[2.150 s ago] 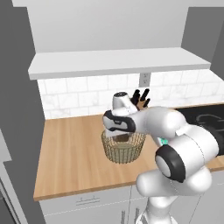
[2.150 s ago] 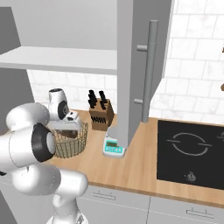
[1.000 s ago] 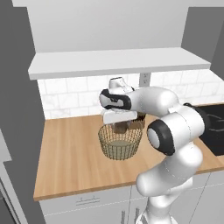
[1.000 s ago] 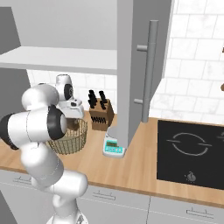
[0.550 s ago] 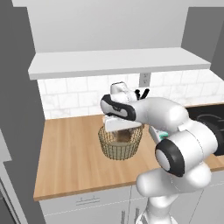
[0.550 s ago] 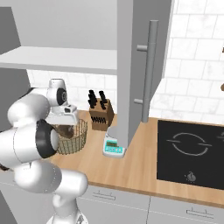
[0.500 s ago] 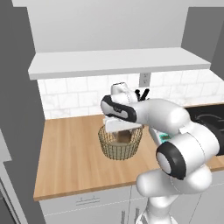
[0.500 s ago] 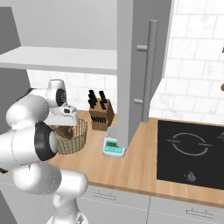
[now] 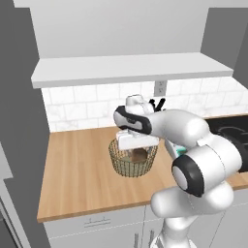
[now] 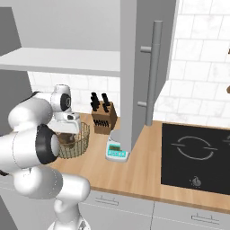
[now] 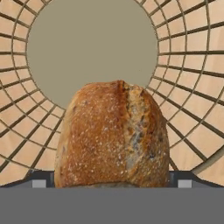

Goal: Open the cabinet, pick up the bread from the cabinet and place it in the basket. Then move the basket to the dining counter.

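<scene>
The bread (image 11: pixel 113 135) is seen inside the basket (image 9: pixel 132 157), toward 6 o'clock of its beige base in the hand view. The gripper (image 9: pixel 137 141) is lowered into the basket; its fingers (image 11: pixel 38 180) press on both sides of the bread, gripping it.

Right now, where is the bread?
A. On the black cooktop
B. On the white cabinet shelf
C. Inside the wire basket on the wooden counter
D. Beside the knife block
C: the bread is held above the beige base of the basket, with mesh wall around it, between the fingers of the gripper.
</scene>
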You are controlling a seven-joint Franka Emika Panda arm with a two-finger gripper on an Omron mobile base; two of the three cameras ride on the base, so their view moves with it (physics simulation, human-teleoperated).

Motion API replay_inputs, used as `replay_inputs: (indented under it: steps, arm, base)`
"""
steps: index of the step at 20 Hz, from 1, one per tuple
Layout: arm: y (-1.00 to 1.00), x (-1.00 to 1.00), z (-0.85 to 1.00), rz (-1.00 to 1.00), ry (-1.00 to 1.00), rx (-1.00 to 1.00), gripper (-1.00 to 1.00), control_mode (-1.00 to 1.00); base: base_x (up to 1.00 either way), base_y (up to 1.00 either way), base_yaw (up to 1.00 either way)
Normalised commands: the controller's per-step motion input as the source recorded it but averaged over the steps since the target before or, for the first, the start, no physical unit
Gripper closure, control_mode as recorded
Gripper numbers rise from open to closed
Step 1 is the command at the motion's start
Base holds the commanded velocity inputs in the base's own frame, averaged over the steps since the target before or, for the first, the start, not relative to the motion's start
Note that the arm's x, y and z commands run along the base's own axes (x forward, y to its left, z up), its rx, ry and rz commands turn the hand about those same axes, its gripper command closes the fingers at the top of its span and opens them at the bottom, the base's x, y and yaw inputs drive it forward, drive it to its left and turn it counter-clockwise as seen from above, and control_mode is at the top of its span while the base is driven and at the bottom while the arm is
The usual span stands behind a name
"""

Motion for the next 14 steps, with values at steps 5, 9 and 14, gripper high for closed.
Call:
replay_inputs:
  steps: [5,9,14]
  arm:
    - [-0.17,-0.05,0.00,-0.21,0.00,-0.05,-1.00,-1.00]
    - [0.00,0.00,0.00,-0.14,-0.11,-0.07,-1.00,-1.00]
    - [0.05,0.01,0.00,-0.12,-0.22,-0.07,-1.00,-1.00]
  base:
    - [0.00,0.00,0.00]
    - [0.00,0.00,0.00]
    - [0.00,0.00,0.00]
